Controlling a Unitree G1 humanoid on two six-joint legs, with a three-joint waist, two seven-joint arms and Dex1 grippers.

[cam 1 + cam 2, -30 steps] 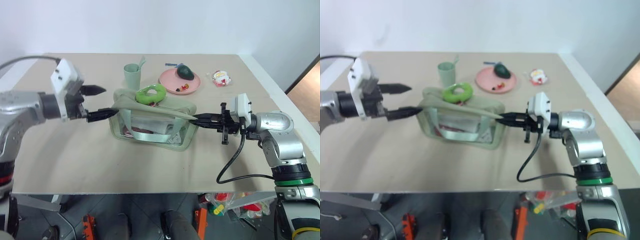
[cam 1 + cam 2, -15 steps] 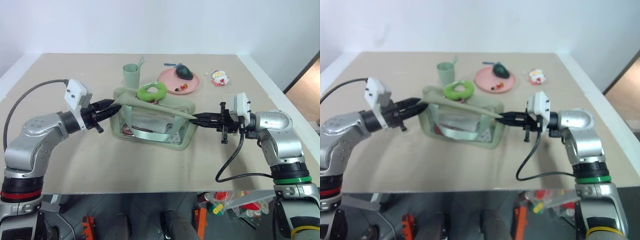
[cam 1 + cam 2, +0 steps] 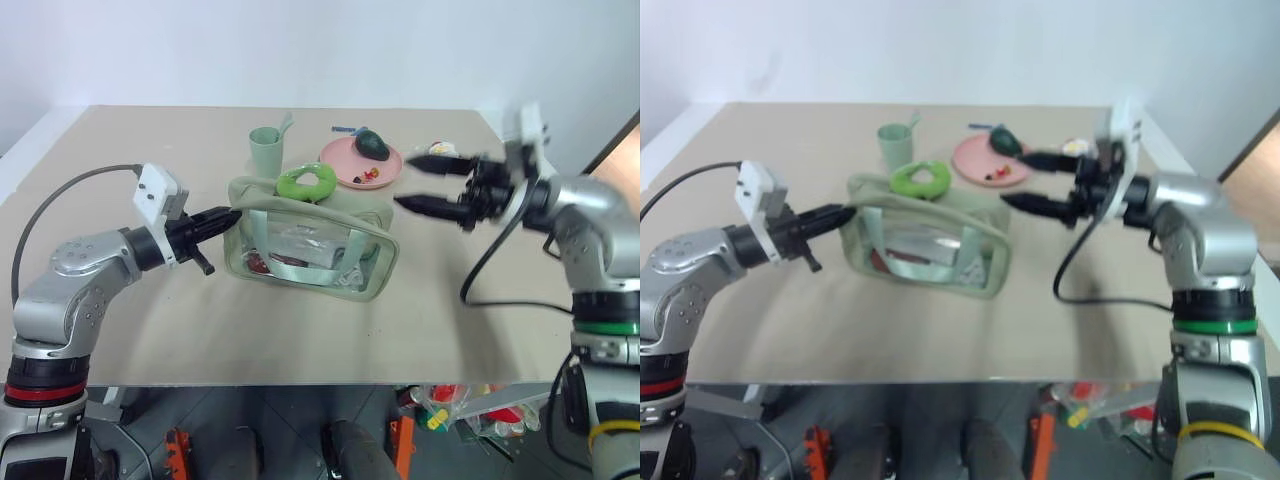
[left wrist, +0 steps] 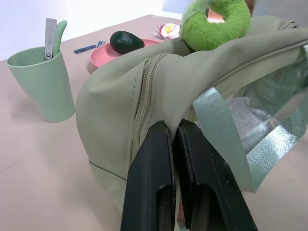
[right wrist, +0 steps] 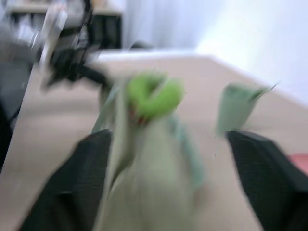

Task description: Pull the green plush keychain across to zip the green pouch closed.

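From the head views, the green pouch [image 3: 310,245] sits mid-worktop [image 3: 150,330], its long axis running left to right, with the green plush keychain [image 3: 304,185] lying on top towards its left end. The right end effector [image 3: 432,185] hangs wide open and empty above the pouch's right end; the keychain lies to its left and lower, so I judge this arm does the pulling. In the left wrist view, the left end effector [image 4: 174,139] is clamped shut on the pouch's end fabric beside the zipper [image 4: 142,103]. The right wrist view looks along the pouch at the keychain. No legible writing anywhere.
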